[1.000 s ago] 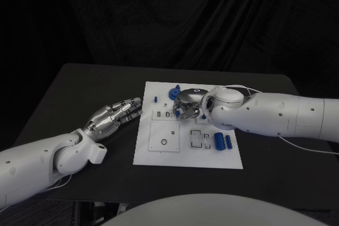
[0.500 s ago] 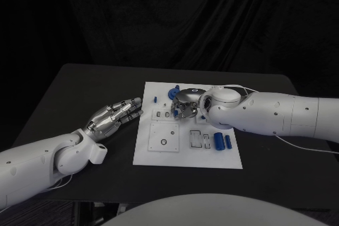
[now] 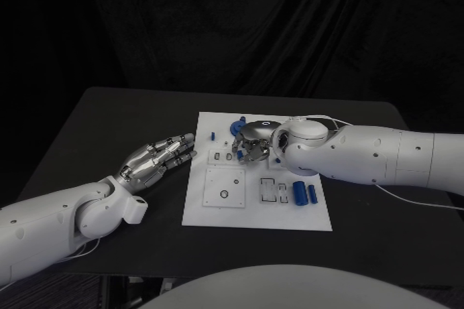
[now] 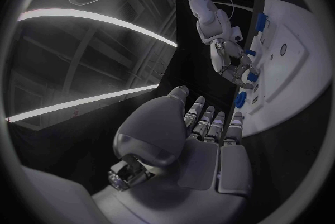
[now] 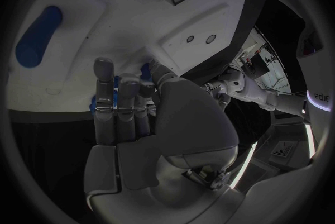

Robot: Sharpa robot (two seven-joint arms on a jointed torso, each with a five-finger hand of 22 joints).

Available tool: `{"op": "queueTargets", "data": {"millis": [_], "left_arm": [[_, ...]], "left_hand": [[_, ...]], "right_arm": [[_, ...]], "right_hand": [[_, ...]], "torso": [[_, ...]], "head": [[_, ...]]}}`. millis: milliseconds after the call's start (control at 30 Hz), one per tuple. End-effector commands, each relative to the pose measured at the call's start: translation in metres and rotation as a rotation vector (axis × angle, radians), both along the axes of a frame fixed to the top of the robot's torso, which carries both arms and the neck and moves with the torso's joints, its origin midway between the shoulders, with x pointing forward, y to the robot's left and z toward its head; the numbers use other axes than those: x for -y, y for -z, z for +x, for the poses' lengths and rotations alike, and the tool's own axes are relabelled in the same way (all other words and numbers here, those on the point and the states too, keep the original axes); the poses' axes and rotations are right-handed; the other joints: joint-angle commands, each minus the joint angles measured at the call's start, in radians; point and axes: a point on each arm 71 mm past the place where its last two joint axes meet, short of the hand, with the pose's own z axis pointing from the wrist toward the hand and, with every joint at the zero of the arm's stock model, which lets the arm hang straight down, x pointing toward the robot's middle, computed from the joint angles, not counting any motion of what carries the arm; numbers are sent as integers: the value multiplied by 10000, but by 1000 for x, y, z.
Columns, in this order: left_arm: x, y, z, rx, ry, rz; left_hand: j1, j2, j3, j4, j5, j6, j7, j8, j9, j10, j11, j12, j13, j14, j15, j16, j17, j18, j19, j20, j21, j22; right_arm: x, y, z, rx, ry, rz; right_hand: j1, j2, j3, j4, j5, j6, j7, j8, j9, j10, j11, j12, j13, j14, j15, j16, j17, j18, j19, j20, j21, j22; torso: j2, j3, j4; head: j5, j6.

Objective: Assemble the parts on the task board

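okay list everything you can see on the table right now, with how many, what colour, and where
table: one, black, under everything.
task board: one, white, mid-table.
parts: several, blue; a long one lies on the board's near right, others stand along its far edge and by the right hand.
left hand: one, silver, flat beside the board's left edge, holding nothing.
right hand: one, silver, over the board's far middle, fingers down among parts; a grip cannot be told.
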Motion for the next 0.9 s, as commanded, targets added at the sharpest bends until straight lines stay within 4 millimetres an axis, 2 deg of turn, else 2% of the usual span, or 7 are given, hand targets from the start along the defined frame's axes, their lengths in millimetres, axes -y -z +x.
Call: {"op": "queueTargets", "data": {"millis": [33, 333, 600, 733, 900], "left_arm": [[1, -4, 0, 334, -38, -527], [1, -3, 0, 300, -36, -495], [1, -2, -1, 299, -29, -513], [2, -3, -2, 339, -79, -535], [2, -5, -3, 440, -234, -501]], "left_hand": [[-84, 15, 50, -13, -39, -67, 11, 41, 6, -40, 1, -23, -4, -18, 41, 5, -9, 176, 11, 53, 23, 5], [-90, 14, 53, -11, -42, -71, 8, 40, 6, -43, -3, -23, -3, -22, 39, 3, -10, 177, 7, 51, 21, 4], [-101, 8, 51, -7, -55, -76, 8, 39, 5, -49, -4, -26, -4, -31, 36, 0, -13, 177, 4, 50, 19, 3], [-114, 38, 98, -9, -95, -136, 13, 23, -2, -84, -1, -49, -8, -58, 42, -10, -20, 174, -8, 53, 10, -1], [-81, 59, 346, -72, -21, -28, 44, 66, 21, -37, 42, 20, 11, -18, 76, 10, -7, 179, 30, 90, 34, 13]], "right_arm": [[1, 3, -1, -131, -1, -198], [1, 3, -1, -106, -32, -160], [1, 2, -1, -4, -103, -21], [2, 1, 0, 152, -162, 151], [7, -3, 0, 542, -217, 556]], "right_hand": [[-120, -1, -85, 35, -87, -232, 0, -157, -52, -78, -19, -54, -31, -90, -23, -87, -16, 168, -64, 28, -84, -7], [-188, -57, -181, 76, -191, -615, -36, -363, -204, -152, -33, -122, -102, -109, -31, -123, -31, 173, -52, 27, -210, -7], [-283, -121, -284, 130, -321, -760, -44, -381, -279, -197, -32, -169, -150, -116, -29, -143, -41, 174, -39, 28, -271, -3], [-611, -266, -569, 323, -620, -840, -70, -347, -366, -190, -43, -157, -165, -96, -34, -129, -28, 166, 21, 27, -290, 27], [-964, -420, -855, 587, -668, -855, -63, -328, -415, -167, -44, -119, -148, -79, -41, -103, -3, 157, 43, 14, -316, 48]], "torso": [[-2, 9, 6], [-6, 5, -6], [-4, 7, -5], [-3, 5, -10], [-5, 10, 0]], "head": [[2, -1], [-19, -1], [13, -1], [-3, -1], [-22, -1]]}}
